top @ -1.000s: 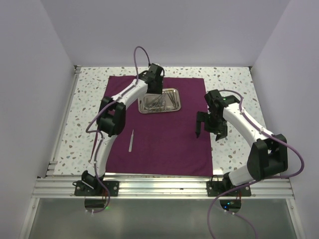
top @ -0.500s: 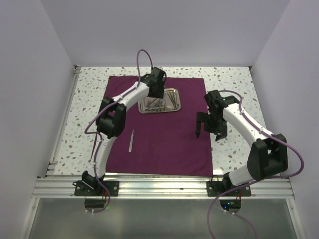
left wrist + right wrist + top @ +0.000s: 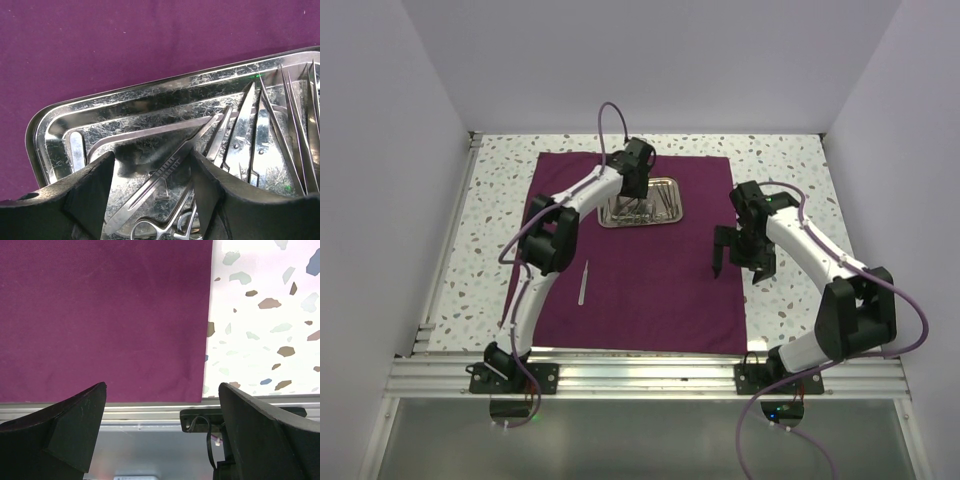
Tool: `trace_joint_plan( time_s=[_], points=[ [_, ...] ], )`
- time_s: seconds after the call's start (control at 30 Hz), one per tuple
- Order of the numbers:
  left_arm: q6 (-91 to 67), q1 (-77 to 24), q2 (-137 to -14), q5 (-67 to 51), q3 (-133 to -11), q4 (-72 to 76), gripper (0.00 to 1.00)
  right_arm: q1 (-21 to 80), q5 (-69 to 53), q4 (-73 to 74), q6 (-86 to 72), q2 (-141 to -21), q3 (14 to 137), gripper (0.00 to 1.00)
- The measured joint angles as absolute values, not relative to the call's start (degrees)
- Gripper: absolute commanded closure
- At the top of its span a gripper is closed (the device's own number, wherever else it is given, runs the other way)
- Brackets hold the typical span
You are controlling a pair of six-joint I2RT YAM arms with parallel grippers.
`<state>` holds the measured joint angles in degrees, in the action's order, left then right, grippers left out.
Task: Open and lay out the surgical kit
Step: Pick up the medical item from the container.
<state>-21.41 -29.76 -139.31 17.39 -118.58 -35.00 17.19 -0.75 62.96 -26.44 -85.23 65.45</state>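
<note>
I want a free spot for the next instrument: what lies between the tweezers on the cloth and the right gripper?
Only bare maroon cloth, as the top view shows; nothing else sits between the tweezers and the right gripper.

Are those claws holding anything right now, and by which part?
Nothing is held. The left gripper is open over the steel tray, fingers either side of a scalpel handle; the right gripper is open above the maroon cloth.
</note>
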Motion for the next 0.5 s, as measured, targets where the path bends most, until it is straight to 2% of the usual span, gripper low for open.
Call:
trace_joint_plan(
  time_s=[0.23, 0.5],
  points=[
    [-22.0, -29.5, -141.9, 20.4, -122.7, -36.1, 0.45, 17.2, -0.8, 63.0, -26.5, -86.0, 65.6, 0.02],
    [-23.1, -25.7, -142.8, 21.1, -124.0, -37.5, 0.51, 17.2, -0.8, 63.0, -26.5, -86.1, 66.0, 0.02]
  ],
)
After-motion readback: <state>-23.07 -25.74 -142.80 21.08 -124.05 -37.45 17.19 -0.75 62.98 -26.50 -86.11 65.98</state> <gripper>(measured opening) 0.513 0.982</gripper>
